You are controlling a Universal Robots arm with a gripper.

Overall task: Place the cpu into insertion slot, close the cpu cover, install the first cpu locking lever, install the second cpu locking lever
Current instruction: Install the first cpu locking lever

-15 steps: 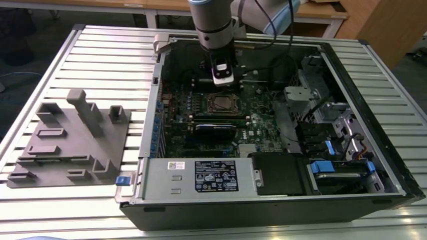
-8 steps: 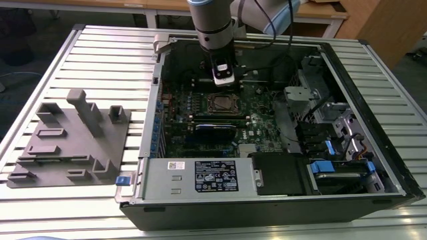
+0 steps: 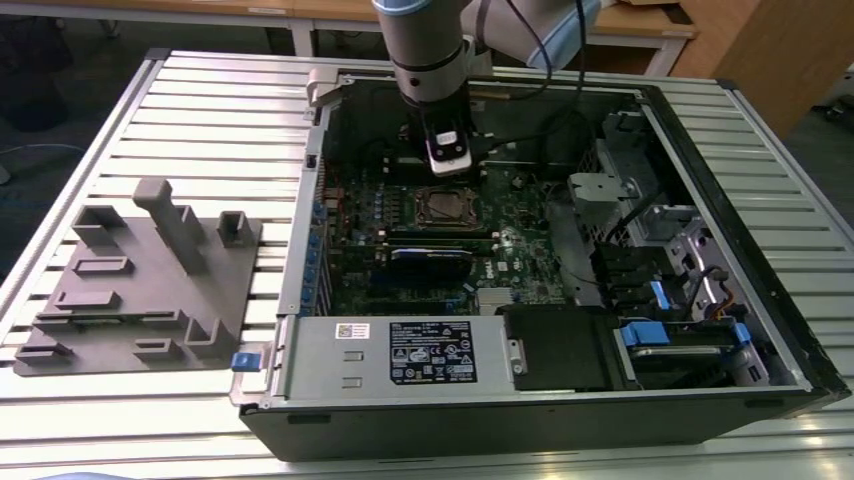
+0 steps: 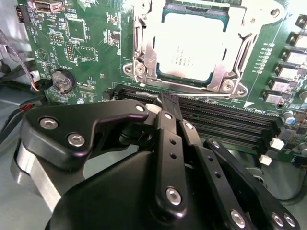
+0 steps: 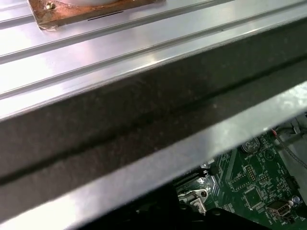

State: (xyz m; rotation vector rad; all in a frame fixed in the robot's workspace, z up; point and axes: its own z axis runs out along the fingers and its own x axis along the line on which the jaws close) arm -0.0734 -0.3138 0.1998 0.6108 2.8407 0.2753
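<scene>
The cpu (image 4: 192, 50) lies in the slot (image 4: 194, 10) with the cover (image 4: 147, 52) down over it. The gripper (image 4: 168, 101), pinched together and empty, hovers just beside. This is likely the lever stage, which calls for exact tip placement.

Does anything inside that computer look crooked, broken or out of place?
Nothing stands out. In the second wrist view the cpu lies flat and square under its cover, and the board around it looks intact. The gripper is shut beside it, by the long black slots.
</scene>
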